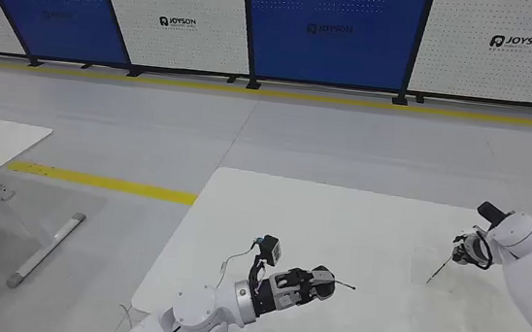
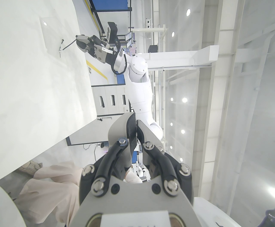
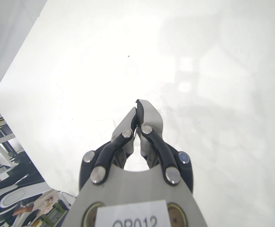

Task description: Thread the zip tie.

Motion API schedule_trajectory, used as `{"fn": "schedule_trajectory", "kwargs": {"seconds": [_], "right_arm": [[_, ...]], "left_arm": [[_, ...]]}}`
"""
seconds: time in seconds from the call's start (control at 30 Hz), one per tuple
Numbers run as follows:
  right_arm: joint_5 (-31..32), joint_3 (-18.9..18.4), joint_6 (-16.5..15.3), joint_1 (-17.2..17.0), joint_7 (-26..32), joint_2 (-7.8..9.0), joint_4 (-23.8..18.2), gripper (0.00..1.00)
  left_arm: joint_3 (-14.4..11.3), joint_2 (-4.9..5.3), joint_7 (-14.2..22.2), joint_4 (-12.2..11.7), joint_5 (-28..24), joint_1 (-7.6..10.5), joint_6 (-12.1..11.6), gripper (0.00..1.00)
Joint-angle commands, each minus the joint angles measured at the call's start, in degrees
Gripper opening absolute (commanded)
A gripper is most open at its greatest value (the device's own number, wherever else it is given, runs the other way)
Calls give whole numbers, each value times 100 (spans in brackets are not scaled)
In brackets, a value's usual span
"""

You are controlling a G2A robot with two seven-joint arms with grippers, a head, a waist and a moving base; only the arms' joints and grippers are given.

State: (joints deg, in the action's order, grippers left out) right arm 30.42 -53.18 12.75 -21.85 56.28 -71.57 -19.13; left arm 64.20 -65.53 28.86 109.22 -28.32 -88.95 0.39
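Two arms work over a white table surface, and the threading has not yet begun. At right, the right gripper is clenched on a thin black zip tie. The tie slants down toward the left, its free end at or just above the surface (which of the two cannot be told). At near left, the left gripper is likewise clenched. A short thin black strand juts from its tips toward the right and ends in a small knob. Whether that is the tie's head or a second tie is too small to tell. The two pieces are well apart, with bare surface between them. By the look of it, both are lifted and held. The whole of the joining is left: bringing the ends together, lining tail with head, and passing one through the other.
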Motion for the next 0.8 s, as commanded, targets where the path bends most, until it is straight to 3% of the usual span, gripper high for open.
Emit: {"fn": "schedule_trajectory", "kwargs": {"seconds": [0.0, 0.4, 0.6, 0.77], "right_arm": [[-4, -22, -61, -3, 18, 16, 2, 0], [-34, -230, -524, -154, 19, 195, -205, 0], [-176, -494, -811, -386, -47, 377, -609, 0], [-232, -809, -892, -752, -43, 597, -1243, 0]], "left_arm": [[0, 0, 0, 0, 0, 0, 0, 0], [0, 0, 0, 0, 0, 0, 0, 0], [0, 0, 0, 0, 0, 0, 0, 0], [0, 0, 0, 0, 0, 0, 0, 0]]}}
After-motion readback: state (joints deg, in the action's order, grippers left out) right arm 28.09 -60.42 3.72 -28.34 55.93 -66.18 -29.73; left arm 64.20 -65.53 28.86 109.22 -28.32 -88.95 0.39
